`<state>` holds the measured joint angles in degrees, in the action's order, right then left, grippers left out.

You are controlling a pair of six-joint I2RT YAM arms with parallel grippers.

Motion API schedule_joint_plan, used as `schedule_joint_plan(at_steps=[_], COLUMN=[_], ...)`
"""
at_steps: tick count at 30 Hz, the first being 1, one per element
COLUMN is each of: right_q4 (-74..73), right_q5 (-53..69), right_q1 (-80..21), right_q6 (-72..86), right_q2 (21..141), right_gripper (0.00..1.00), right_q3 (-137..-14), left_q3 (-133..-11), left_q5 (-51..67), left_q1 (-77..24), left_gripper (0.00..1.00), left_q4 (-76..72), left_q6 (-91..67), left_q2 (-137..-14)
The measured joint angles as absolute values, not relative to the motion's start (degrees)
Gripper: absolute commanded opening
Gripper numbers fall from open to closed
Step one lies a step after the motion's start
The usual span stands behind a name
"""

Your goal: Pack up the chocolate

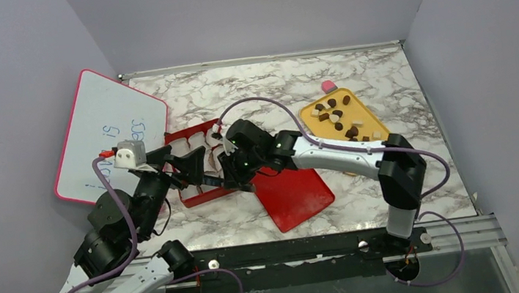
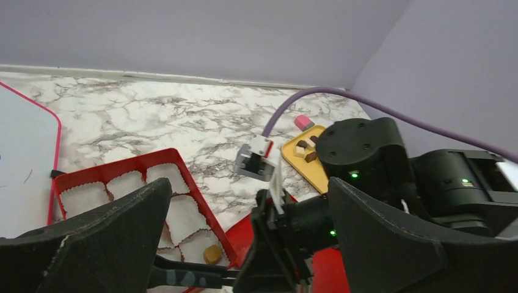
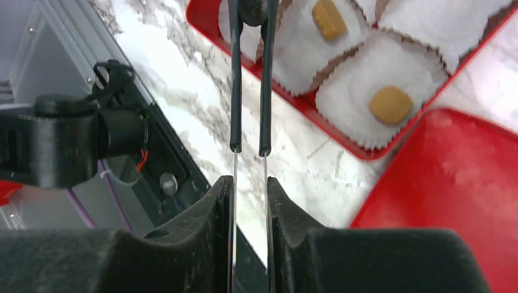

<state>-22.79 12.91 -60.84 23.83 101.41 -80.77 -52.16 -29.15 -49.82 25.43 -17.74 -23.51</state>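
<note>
The top external camera is fixed above and behind both arm bases. It looks down and forward over the whole tabletop (image 1: 272, 86) from well back. The left wrist camera sits high behind its own wide-set jaws and faces along the tabletop toward the far right corner, close to the right arm (image 2: 366, 152). The right wrist camera looks steeply down between its jaws along the tweezers (image 3: 235, 91), at very close range. All three views share the red box (image 1: 192, 130); the top external and left wrist views also share the yellow tray (image 2: 305, 170).
</note>
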Motion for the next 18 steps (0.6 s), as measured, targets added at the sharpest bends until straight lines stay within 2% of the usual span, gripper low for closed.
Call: schedule_joint_plan(at_steps=[5,18], right_q4=[-23.2,-24.75], right_q5=[12.93,14.83], right_q1=[-61.39,-62.41], right_q6=[22.87,19.18], right_q2=[107.68,109.4], right_gripper=[0.27,0.32], right_q3=[-86.37,-87.9], left_q3=[-51.44,-50.46], left_q5=[-29.15,-31.2], left_q1=[-49.82,-49.82], left_gripper=[0.99,0.99], left_q4=[25.43,25.41], left_q6=[-17.72,-16.43], left_q2=[-20.99,-20.1])
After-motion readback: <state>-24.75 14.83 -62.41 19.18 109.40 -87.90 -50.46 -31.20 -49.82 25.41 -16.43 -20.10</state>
